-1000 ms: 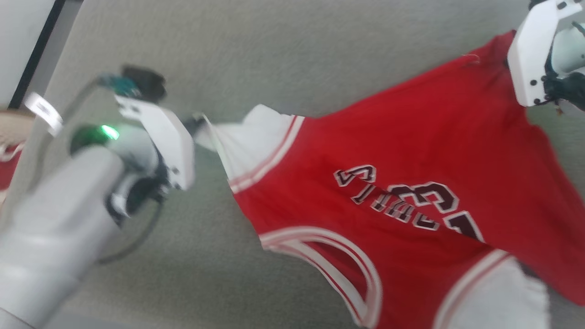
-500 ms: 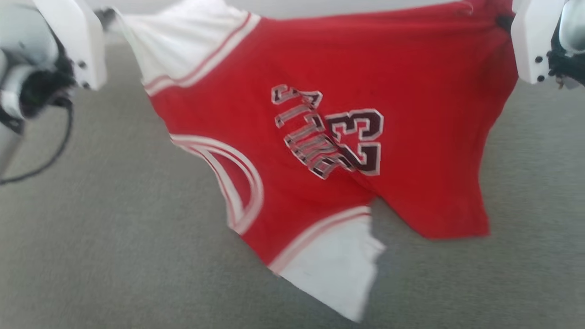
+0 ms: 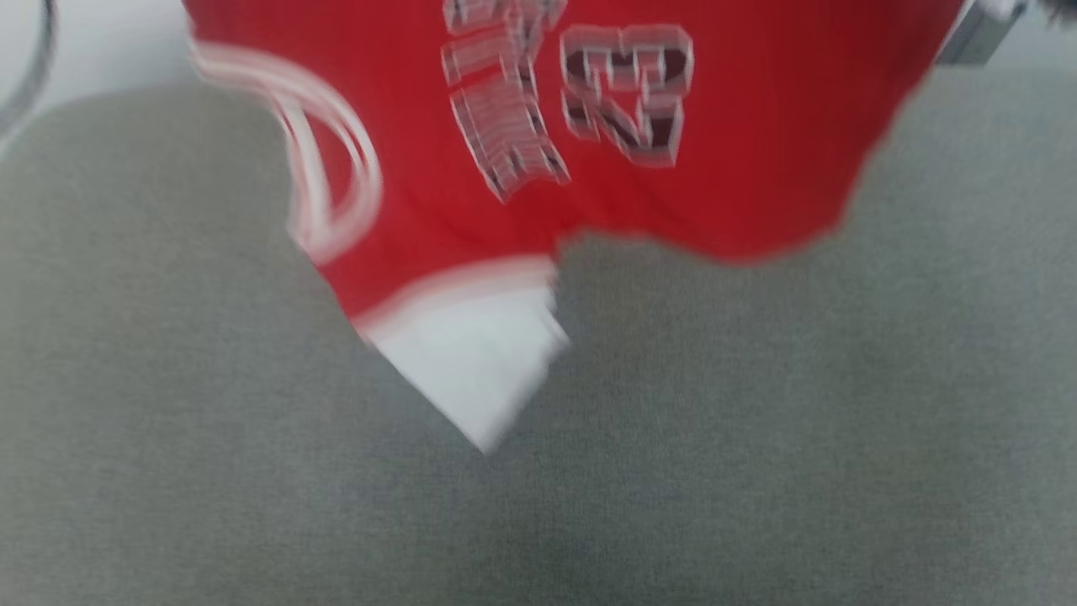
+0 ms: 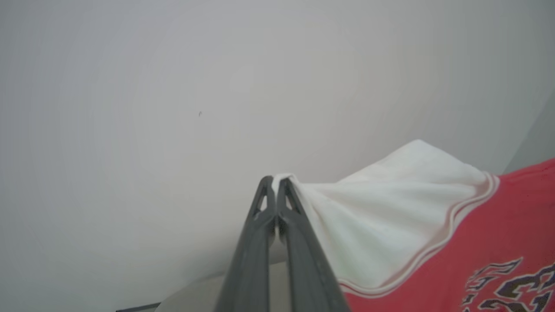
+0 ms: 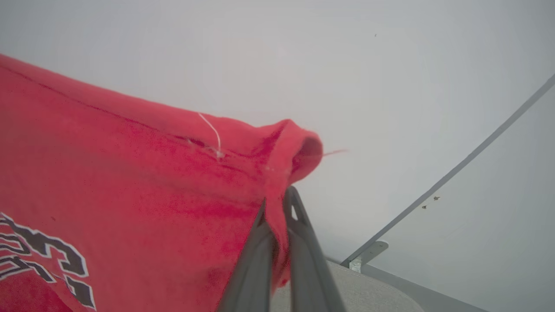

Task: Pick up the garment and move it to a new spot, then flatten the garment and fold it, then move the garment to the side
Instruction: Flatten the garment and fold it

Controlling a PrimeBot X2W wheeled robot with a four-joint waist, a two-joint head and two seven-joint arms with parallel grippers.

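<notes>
as the garment (image 3: 757, 126) hangs, left fingers (image 4: 260, 229) pinch its sleeve (image 4: 390, 203) (right fingers (image 5: 301, 236), red edge (image 5: 303, 151)).

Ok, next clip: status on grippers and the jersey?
Left gripper shut on white sleeve edge. Right gripper shut on red corner. Garment held up, spread between them, over grey surface. Nothing seen in the way; head view blurred.

The garment (image 3: 757, 126) bears "23"; its lettering is unreadable.
</notes>
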